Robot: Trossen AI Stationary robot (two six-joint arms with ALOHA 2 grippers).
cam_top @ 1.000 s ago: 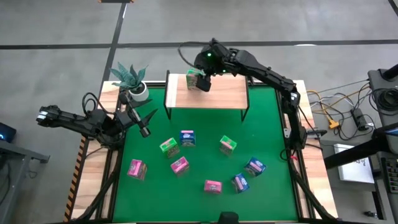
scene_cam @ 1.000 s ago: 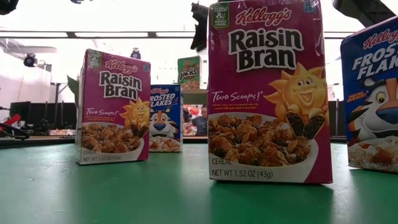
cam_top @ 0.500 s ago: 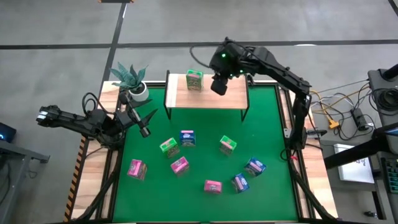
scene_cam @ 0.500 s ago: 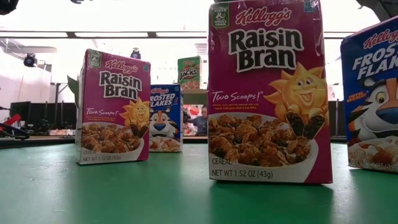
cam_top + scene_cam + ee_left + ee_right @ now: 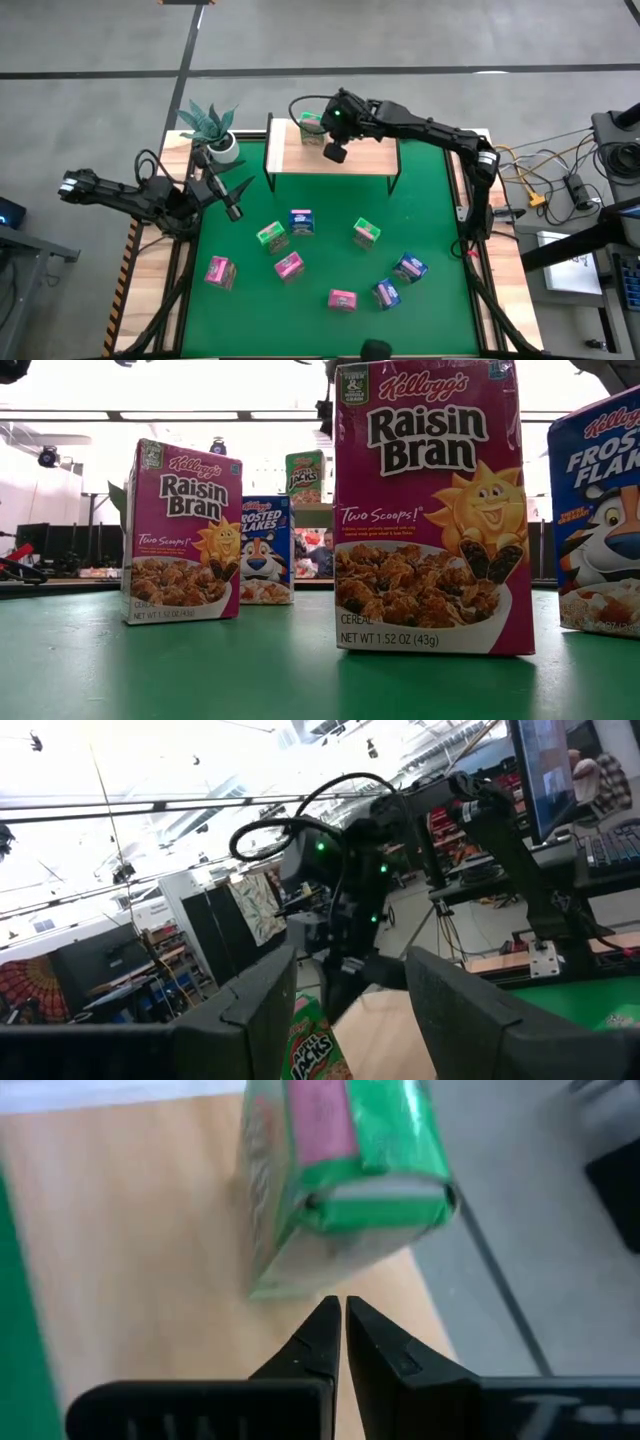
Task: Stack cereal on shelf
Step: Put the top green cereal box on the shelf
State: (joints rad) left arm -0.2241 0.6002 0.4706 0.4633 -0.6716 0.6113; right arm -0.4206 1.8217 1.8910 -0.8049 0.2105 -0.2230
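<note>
One green cereal box (image 5: 311, 123) stands on its bottom on the shelf's (image 5: 370, 155) wood plank, near the far left corner; it also shows in the low view (image 5: 304, 475). My right gripper (image 5: 333, 150) hangs shut just beside it on the near right, fingertips (image 5: 341, 1312) by the box's lower edge (image 5: 300, 1285). Several more cereal boxes stand on the green table: pink (image 5: 289, 265), blue (image 5: 301, 221) and green (image 5: 366, 233). My left gripper (image 5: 236, 196) waits open at the table's left side. My right gripper's shut fingertips come slanting down from above and stand right at the green box's lower edge (image 5: 300, 1285). I cannot tell whether they touch it. The box rests upright on the plank.
A potted plant (image 5: 212, 130) stands at the far left corner beside the shelf. The loose boxes spread over the middle and near part of the green table (image 5: 430, 200). Free plank lies to the right of the green box.
My right gripper has shut its fingers and come down beside the green box. The box stays standing on the shelf.
</note>
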